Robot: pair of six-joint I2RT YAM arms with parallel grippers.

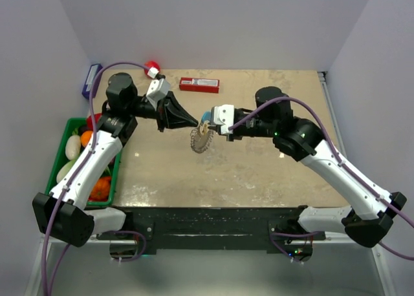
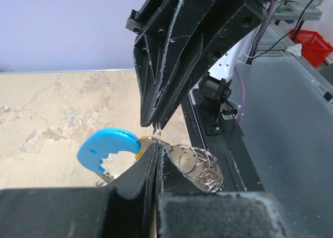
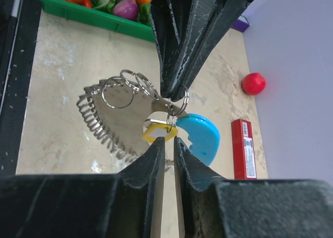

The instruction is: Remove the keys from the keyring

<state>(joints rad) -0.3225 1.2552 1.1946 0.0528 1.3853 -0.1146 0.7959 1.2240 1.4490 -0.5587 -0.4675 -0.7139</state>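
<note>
The keyring [image 1: 202, 141], a silvery coil of rings with a light-blue curved piece [image 1: 206, 116], hangs above the table between both grippers. My left gripper [image 1: 192, 123] is shut on one of its rings; in the left wrist view the gripper [image 2: 156, 148] pinches a thin ring beside the blue piece [image 2: 106, 147] and the coil [image 2: 202, 169]. My right gripper [image 1: 208, 125] faces it tip to tip. In the right wrist view this gripper [image 3: 169, 140] is nearly closed on a small ring that carries the yellow key [image 3: 158, 131], next to the coil [image 3: 101, 118].
A red box [image 1: 199, 84] and a red ball [image 1: 151, 68] lie at the back of the table. A green bin [image 1: 72, 126] with vegetables stands at the left edge. A purple-blue object [image 1: 91, 80] leans on the left wall.
</note>
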